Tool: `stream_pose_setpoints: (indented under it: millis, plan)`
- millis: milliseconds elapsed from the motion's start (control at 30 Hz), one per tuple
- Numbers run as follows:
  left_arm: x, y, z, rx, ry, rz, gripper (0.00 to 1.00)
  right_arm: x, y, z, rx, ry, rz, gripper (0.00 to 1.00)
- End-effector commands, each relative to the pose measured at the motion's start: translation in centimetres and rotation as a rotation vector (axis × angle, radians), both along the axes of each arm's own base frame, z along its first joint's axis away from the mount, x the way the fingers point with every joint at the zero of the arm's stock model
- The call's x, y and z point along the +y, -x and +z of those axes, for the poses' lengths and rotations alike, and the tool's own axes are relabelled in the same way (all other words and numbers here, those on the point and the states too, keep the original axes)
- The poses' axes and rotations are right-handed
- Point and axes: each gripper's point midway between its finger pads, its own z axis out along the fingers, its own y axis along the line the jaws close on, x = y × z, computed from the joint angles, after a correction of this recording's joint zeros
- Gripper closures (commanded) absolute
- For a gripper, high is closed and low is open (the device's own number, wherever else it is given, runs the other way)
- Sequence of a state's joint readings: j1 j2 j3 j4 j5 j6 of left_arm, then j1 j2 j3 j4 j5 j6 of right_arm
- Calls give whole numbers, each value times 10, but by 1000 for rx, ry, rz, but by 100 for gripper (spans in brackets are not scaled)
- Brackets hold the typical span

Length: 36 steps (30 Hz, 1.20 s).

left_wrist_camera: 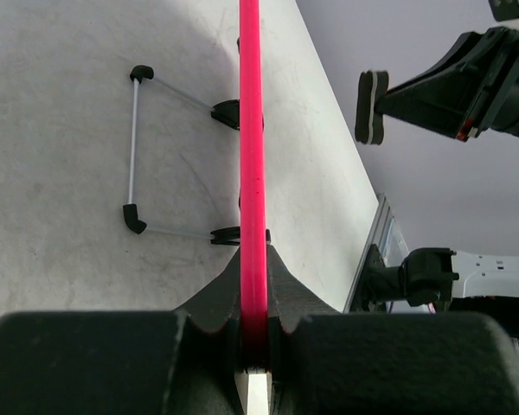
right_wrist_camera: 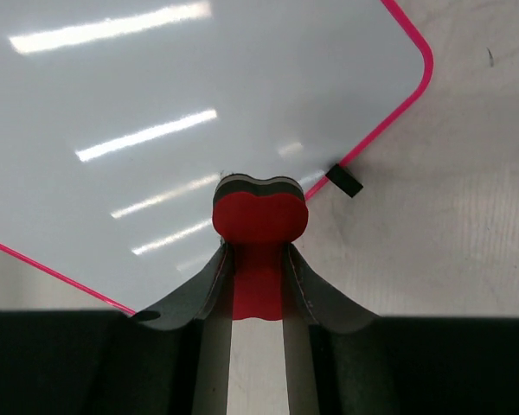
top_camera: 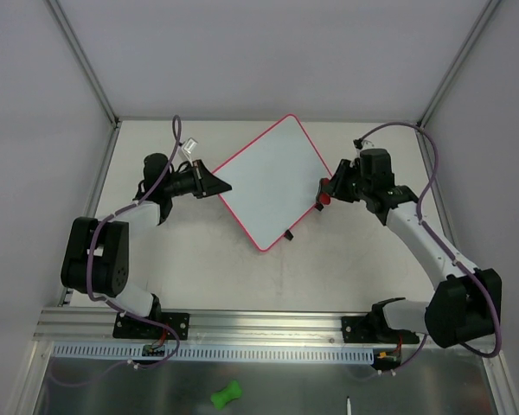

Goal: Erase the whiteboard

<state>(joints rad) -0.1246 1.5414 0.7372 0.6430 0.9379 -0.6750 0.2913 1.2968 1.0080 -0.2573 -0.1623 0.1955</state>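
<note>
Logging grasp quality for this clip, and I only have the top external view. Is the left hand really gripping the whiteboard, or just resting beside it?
Observer: Gripping. The left wrist view shows the left hand shut on the whiteboard, on its pink frame.
Operator: And the other arm, what is it carrying?
Observer: The right hand pinches a red eraser, its dark layer turned toward the board.
Operator: Any writing on the board?
Observer: No clear writing on the part the right wrist view shows, only glare streaks.
</note>
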Motion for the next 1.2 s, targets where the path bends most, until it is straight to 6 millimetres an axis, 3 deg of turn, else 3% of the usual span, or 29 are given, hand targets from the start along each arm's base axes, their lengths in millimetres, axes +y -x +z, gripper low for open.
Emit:
stream_pose_setpoints:
  millis: [0,133,200,233,367,667,833,1033,1167]
  plan:
    - [-17,31,20,-22,45,-232,100,-10,18,5,-43,60,18,100]
    - [-17,32,18,-15,40,-238,99,-14,33,1,-46,75,30,100]
    - [-17,30,18,-13,37,-231,86,-14,40,-5,-37,84,39,100]
    - [-17,29,18,-18,35,-224,69,-15,42,-5,-43,88,42,100]
    - [-16,28,19,-31,26,-209,59,-16,47,-14,-28,96,49,99]
    - [-11,23,23,-79,-3,-144,47,-15,49,-15,-23,95,59,100]
    - [2,20,22,-86,-15,-80,43,-18,56,-19,-27,113,57,100]
    - [25,20,20,-98,-28,2,40,-48,69,-48,71,237,-63,97]
    - [37,21,21,-111,-35,51,38,-55,84,-80,194,285,-71,98]
